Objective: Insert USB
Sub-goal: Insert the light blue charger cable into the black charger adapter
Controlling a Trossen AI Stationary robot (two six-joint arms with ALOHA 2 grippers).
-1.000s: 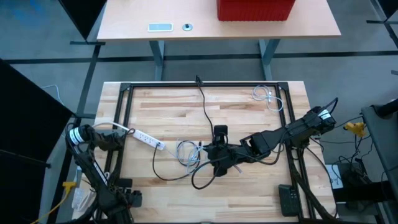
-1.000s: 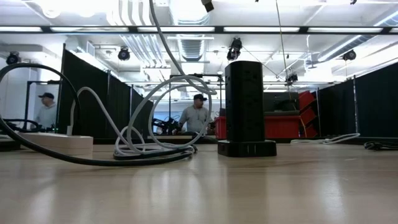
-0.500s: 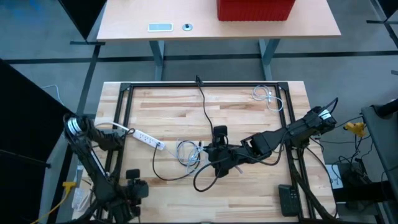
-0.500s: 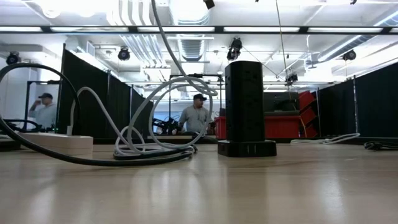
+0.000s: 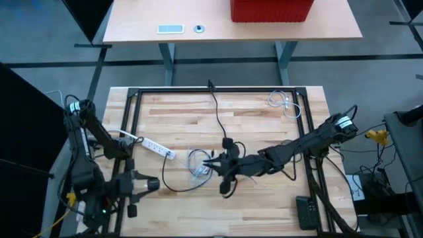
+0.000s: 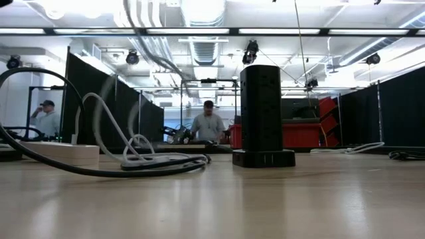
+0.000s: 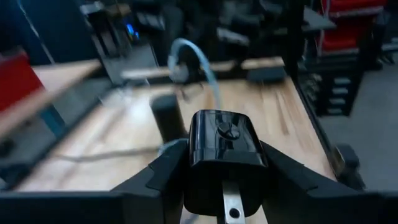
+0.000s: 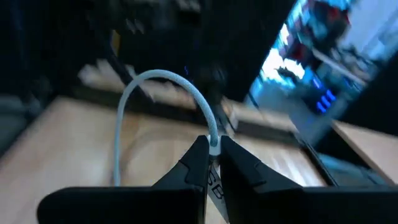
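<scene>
A white USB cable lies coiled on the wooden table left of a black power tower, which stands upright. My right gripper reaches in from the table's right side, just left of the tower, and is shut on the cable's end. In the low view the coil rests flat while a blurred strand rises out of the top. My left gripper hovers over the near left part of the table, facing the tower, holding a small black object. My right gripper pinches the white cable at its end between the two fingertips. The cable arcs up out of the fingertips and bends back down toward the table. The coil's remaining loops lie on the wood.
A white power strip lies left of the coil. The tower's black cord runs to the far edge. A black frame rail borders the table. A second white cable sits far right. People stand beyond.
My left arm has swung up from its rest at the near left corner, and its gripper has moved toward the table's middle. My right gripper has moved slightly left with the cable end. The tall cable loop has dropped lower and its rising strand has shifted left.
</scene>
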